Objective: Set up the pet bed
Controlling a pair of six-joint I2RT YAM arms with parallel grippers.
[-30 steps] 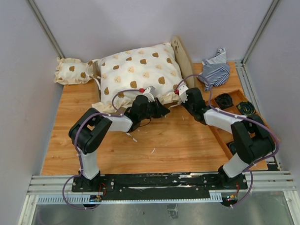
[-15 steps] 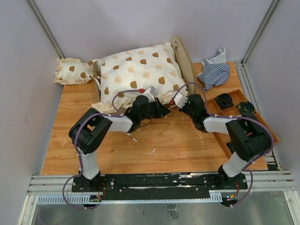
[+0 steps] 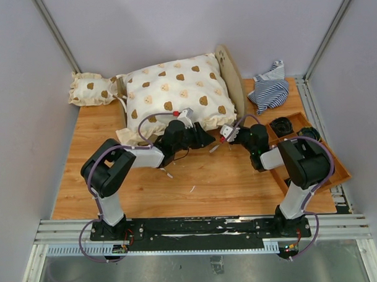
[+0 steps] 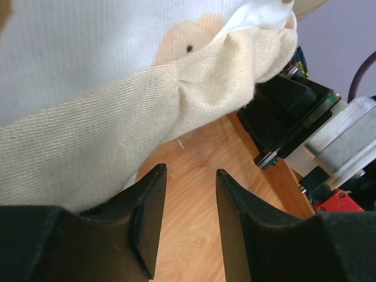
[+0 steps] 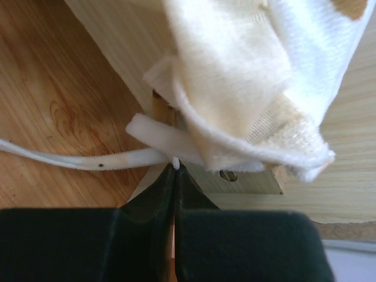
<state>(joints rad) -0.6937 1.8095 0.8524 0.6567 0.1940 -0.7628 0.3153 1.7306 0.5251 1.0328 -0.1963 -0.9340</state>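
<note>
The pet bed is mostly hidden under a large cream bear-print cushion [image 3: 174, 95]; only its rounded wooden end board [image 3: 231, 77] shows, and a light-wood frame corner [image 5: 247, 179] in the right wrist view. My right gripper [image 3: 225, 135] is at the cushion's front right corner, shut on a white tie [image 5: 88, 158] pinched at its fingertips [image 5: 175, 170]. My left gripper [image 3: 204, 139] is open and empty [image 4: 189, 176] over bare table, just under the cushion's front edge [image 4: 117, 135].
A small bear-print cushion [image 3: 91, 90] lies at the back left. A crumpled blue-and-white striped cloth [image 3: 268, 92] lies at the back right. A compartmented wooden tray [image 3: 329, 167] with dark round parts sits along the right edge, under my right arm.
My right gripper has mostly turned in place, its arm folding up, with the tie at the cushion corner. The left arm has hardly moved.
</note>
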